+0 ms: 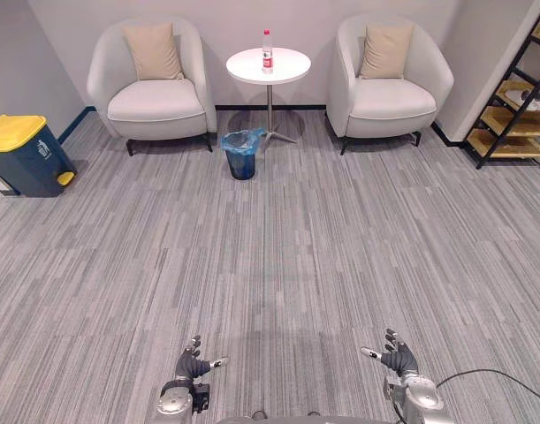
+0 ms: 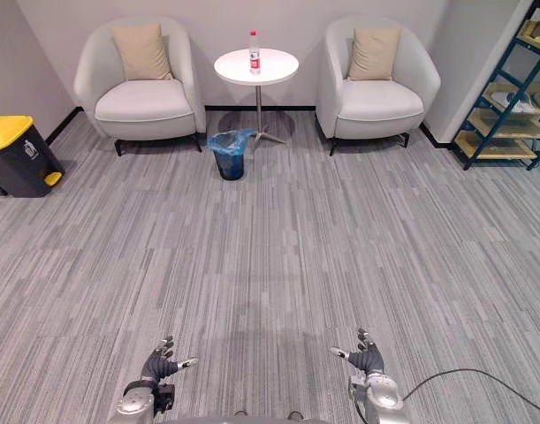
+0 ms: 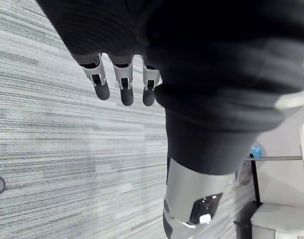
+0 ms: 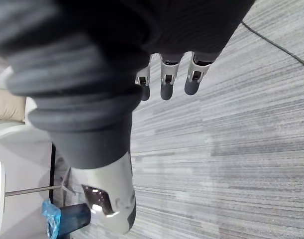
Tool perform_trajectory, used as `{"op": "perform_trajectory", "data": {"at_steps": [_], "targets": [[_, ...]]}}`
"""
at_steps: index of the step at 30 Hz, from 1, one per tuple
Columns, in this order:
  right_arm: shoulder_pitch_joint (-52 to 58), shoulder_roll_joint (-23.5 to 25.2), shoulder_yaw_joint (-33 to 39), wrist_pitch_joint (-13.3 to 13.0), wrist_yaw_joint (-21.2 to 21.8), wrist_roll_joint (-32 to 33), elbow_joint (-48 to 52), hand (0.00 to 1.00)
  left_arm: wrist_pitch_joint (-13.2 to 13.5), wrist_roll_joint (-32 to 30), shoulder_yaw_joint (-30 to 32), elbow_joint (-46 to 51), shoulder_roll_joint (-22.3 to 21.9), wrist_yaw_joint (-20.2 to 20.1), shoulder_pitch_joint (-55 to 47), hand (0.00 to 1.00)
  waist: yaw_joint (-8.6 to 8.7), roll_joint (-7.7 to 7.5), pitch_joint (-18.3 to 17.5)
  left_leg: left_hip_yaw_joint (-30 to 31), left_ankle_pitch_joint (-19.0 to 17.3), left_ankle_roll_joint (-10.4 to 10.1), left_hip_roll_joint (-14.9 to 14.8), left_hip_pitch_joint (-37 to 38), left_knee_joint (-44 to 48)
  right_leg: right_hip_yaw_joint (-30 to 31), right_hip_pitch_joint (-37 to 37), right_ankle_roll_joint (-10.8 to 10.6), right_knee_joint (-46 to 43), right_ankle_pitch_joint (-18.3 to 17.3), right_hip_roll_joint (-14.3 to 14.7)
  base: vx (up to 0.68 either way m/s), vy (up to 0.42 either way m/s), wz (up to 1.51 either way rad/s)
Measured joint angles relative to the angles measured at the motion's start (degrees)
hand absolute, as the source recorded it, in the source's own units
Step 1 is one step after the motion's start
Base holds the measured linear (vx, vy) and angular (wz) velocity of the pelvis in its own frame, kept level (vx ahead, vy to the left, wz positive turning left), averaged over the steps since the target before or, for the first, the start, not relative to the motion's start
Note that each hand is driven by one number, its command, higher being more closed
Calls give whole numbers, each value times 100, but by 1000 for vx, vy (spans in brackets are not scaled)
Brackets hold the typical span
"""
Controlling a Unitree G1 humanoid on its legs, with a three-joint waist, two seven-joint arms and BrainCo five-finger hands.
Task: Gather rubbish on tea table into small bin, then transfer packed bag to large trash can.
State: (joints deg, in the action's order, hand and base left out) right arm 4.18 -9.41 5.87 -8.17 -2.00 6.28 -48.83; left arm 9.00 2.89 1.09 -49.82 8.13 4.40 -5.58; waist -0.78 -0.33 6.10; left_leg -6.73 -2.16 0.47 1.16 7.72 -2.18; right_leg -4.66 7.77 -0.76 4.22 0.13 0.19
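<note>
A clear plastic bottle (image 1: 267, 49) with a red label stands upright on the round white tea table (image 1: 287, 70) at the far wall. Just in front of the table, on the carpet, sits the small bin (image 1: 241, 155) lined with a blue bag. The large dark trash can (image 1: 22, 155) with a yellow lid stands at the far left wall. My left hand (image 1: 192, 363) and right hand (image 1: 397, 355) hang low at the near edge, far from the table, both open with relaxed fingers (image 3: 123, 85) and nothing in them.
Two white armchairs (image 1: 155, 84) (image 1: 389, 75) with beige cushions flank the table. A black-framed wooden shelf (image 1: 513, 110) stands at the right wall. Grey striped carpet (image 1: 278, 256) stretches between me and the table.
</note>
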Motion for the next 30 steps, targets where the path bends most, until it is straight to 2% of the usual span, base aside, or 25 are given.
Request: {"op": "perform_trajectory", "data": {"at_steps": [4,14,30], "targets": [[10,-3,9,34,2,4,-160,0,-12,1,169,-175,-9,-21,-6,0,8,1,-1,-50,0,0,-11,8,-16,39,-8,18,25,15,13,-17,-24,-5],[2,10,12,84,-6,39,-386,0,-16,1,174,-325,-116,-41,-27,0,4,61,-46,-132,1,0,-11,40,-82,136,2,19,109,66,21,-16,-14,-5],[14,121,158,83,-30,272,-383,0,-40,-2,60,-324,-165,-48,-70,0,3,64,-50,-133,0,1,-12,41,-97,141,0,17,118,66,24,-20,-15,0]]}}
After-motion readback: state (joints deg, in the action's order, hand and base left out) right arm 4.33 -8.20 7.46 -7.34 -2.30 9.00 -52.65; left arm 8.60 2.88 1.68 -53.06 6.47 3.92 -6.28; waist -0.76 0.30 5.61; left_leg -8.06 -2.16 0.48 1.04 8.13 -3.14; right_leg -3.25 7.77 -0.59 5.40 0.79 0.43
